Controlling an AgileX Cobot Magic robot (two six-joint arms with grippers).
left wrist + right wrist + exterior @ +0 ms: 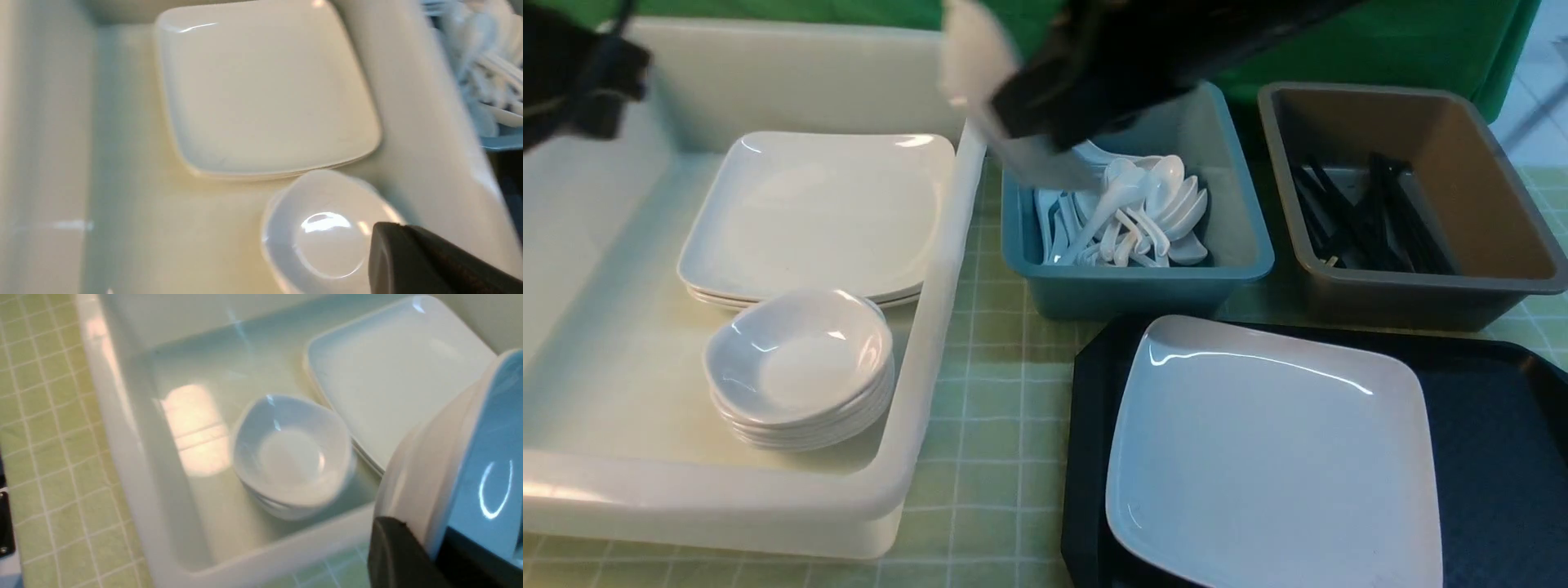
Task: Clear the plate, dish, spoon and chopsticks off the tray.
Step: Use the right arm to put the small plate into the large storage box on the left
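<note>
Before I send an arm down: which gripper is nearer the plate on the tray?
Right. The right gripper, holding a dish, is above the blue tub's far side, beyond the plate; the left gripper is farther off, over the white tub's left side.

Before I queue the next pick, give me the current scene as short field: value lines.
right gripper: closed on the rim of a small white glossy dish, raised clear of the tray
left gripper: shut, over the white plastic tub
on the tray: large white squarish plate on the black rectangular tray
white tub: stacked squarish plates, with a stack of small white dishes nearer the robot
blue tub: white spoons
brown tub: black sticks
likely next: dish onto the dish stack
</note>
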